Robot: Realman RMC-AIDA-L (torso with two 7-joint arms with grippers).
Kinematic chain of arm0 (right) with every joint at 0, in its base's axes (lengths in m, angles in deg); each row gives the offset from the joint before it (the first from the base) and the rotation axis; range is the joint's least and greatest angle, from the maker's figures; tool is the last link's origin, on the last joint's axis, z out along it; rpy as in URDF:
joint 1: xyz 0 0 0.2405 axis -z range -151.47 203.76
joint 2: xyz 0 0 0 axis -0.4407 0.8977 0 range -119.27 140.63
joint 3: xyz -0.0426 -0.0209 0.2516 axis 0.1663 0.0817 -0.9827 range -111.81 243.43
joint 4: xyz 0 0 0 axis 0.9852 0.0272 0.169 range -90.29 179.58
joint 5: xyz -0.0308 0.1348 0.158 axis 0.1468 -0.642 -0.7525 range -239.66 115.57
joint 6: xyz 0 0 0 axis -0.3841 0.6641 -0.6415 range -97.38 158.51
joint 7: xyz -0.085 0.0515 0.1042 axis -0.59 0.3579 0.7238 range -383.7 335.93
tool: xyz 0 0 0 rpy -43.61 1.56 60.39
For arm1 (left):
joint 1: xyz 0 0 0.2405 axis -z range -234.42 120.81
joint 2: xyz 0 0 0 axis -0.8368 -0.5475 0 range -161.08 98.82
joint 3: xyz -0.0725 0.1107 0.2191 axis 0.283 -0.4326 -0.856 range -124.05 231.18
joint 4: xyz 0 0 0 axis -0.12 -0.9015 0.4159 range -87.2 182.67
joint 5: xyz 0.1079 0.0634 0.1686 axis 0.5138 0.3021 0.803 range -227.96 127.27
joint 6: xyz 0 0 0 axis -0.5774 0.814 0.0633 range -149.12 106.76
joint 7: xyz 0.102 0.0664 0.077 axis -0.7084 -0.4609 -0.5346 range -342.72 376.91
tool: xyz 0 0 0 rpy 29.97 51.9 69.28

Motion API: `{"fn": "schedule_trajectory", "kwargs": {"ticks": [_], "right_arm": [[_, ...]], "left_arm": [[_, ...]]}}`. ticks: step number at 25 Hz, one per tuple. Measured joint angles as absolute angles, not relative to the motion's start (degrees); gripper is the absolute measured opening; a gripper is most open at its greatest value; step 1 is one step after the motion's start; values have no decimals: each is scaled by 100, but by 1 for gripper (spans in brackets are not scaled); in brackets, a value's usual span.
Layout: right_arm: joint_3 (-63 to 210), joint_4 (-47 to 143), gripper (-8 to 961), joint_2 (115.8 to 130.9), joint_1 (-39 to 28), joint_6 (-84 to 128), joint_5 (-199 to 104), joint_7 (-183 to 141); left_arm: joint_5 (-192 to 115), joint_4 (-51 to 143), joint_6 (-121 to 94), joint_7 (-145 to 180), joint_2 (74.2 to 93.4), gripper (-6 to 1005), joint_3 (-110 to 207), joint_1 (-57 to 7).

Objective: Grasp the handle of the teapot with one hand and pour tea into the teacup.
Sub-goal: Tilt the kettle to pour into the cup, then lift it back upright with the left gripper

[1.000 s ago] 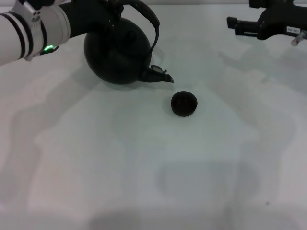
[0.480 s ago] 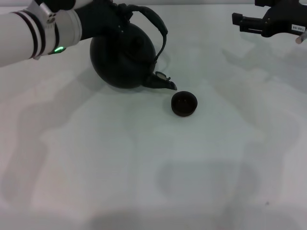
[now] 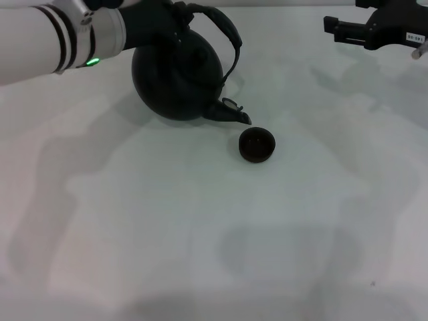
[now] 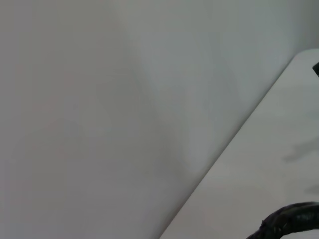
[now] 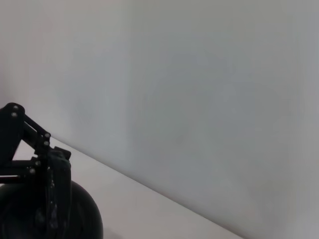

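The black teapot (image 3: 175, 72) hangs tilted at the back left of the white table, its spout (image 3: 234, 114) pointing down toward the teacup (image 3: 257, 144) and ending just up and left of the cup's rim. My left gripper (image 3: 164, 19) is shut on the handle (image 3: 227, 33) near its left end. A piece of the handle (image 4: 294, 219) shows in the left wrist view. The right wrist view shows the teapot (image 5: 82, 216) from afar. My right gripper (image 3: 348, 30) is parked high at the back right, away from both.
The white table (image 3: 200, 234) spreads in front of the teacup. A pale wall stands behind the table's far edge (image 4: 234, 139).
The left arm has carried the teapot to the right, bringing the spout closer to the teacup. The right gripper has barely moved. The teacup has not moved.
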State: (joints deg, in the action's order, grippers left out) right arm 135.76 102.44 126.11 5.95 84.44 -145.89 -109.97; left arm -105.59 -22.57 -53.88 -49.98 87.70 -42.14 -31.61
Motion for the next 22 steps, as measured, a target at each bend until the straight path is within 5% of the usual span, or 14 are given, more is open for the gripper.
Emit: {"fn": "schedule_trajectory", "kwargs": {"ticks": [22], "right_arm": [[13577, 10168, 840, 12599, 538, 8347, -14596, -11002]], "left_arm": [[-9659, -2431, -5473, -4395, 8770, 131, -4552, -2990]]}}
